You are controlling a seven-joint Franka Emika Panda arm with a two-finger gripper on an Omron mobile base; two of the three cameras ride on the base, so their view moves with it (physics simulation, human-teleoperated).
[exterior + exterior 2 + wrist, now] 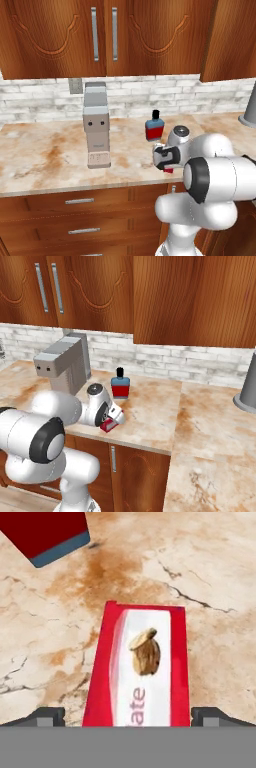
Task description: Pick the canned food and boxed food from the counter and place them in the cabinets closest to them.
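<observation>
Here the gripper [128, 714] hangs low over the table [45, 155] near its front edge, jaws spread wide, one fingertip [44, 716] on each side of the box [142, 667], not touching. The box lies flat just before the bottle [154, 127].

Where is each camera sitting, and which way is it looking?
Left base view: behind the arm on its left, looking forward and down at the counter and cabinets; the white arm rises at lower right.
Right base view: behind on the right, facing the same counter; the arm rises at lower left.
Hand view: on the hand, looking down at the boxed food between the open end effector tips.
Both base views share the blue-and-red bottle and grey machine.
</observation>
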